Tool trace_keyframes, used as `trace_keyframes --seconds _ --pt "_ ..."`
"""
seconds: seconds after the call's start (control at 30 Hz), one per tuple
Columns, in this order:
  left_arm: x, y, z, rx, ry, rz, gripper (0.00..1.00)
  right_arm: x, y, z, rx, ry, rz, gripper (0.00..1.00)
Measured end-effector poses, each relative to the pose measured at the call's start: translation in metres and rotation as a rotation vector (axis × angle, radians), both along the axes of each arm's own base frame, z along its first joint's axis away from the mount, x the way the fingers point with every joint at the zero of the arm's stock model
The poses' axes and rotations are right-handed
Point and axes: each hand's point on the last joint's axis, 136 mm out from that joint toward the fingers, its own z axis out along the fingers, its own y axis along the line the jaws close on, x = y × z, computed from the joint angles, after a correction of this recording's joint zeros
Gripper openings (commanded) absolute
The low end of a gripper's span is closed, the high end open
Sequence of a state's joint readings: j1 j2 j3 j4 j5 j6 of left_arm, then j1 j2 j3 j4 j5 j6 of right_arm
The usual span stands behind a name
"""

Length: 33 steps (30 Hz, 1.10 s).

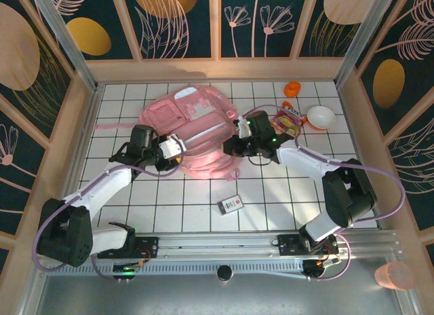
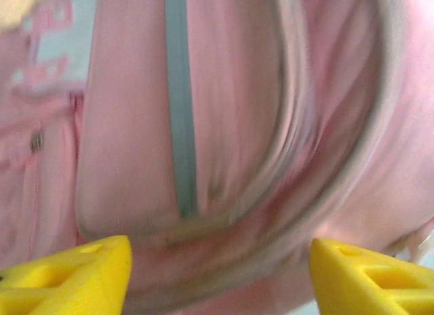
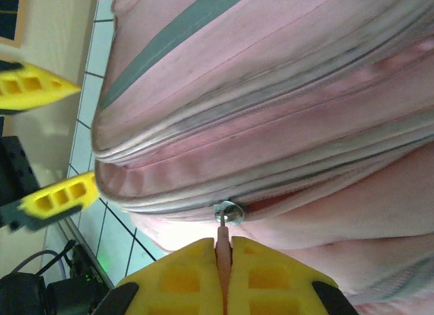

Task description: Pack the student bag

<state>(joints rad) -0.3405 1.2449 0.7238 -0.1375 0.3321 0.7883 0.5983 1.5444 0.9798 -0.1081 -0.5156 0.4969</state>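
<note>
Top external view: the left hand (image 1: 175, 149) hangs released, its yellow fingers (image 2: 74, 274) spread wide and gripping nothing. Just ahead of it, on the white gridded surface (image 1: 271, 186), lies the student bag (image 1: 196, 121), between the two hands. At the bag's far side the right hand (image 1: 239, 134) is clenched on the pink zip pull (image 3: 222, 228), its fingertips pressed together. Beyond that hand, to its right, lie a colourful packet (image 1: 288, 121) and a white bowl (image 1: 321, 116).
</note>
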Motion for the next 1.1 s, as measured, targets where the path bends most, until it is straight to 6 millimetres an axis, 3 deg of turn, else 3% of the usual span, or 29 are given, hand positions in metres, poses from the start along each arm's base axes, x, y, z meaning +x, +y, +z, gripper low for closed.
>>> trace_keyframes --seconds 0.17,0.27,0.37,0.4,0.47,0.57,0.67,0.83,0.97,1.0,1.1 --pt "-0.027 -0.071 0.035 -0.106 -0.075 -0.186 0.74 -0.014 0.019 0.002 0.01 0.006 0.018 0.0" --pt "-0.022 -0.091 0.028 -0.111 -0.049 -0.192 0.71 -0.015 0.02 0.003 0.011 0.012 0.008 0.0" --pt "-0.007 -0.095 0.007 -0.069 -0.007 -0.143 0.63 -0.014 0.018 0.004 0.009 0.004 -0.001 0.0" --pt "-0.003 -0.094 0.0 -0.053 0.003 -0.127 0.57 -0.014 0.017 0.005 0.008 0.0 -0.004 0.0" --pt "0.003 -0.093 -0.012 -0.024 0.018 -0.108 0.33 -0.015 0.015 0.007 0.004 -0.006 -0.011 0.0" --pt "0.005 -0.094 -0.014 -0.003 -0.001 -0.109 0.1 -0.012 0.01 0.005 -0.006 -0.009 -0.027 0.0" --pt "0.003 -0.091 -0.011 0.003 -0.038 -0.12 0.02 -0.005 -0.004 0.007 -0.004 -0.017 -0.057 0.0" --pt "-0.003 -0.07 0.004 -0.041 -0.078 -0.141 0.03 0.01 -0.037 0.008 -0.001 -0.027 -0.103 0.0" --pt "-0.01 -0.048 0.015 -0.075 -0.115 -0.152 0.07 0.002 -0.028 0.015 0.044 -0.04 -0.028 0.0" --pt "-0.014 -0.043 0.015 -0.079 -0.118 -0.152 0.11 -0.002 -0.023 0.017 0.053 -0.041 -0.006 0.0" --pt "-0.022 -0.03 0.012 -0.078 -0.096 -0.145 0.52 -0.014 -0.01 0.017 0.055 -0.051 0.045 0.0"
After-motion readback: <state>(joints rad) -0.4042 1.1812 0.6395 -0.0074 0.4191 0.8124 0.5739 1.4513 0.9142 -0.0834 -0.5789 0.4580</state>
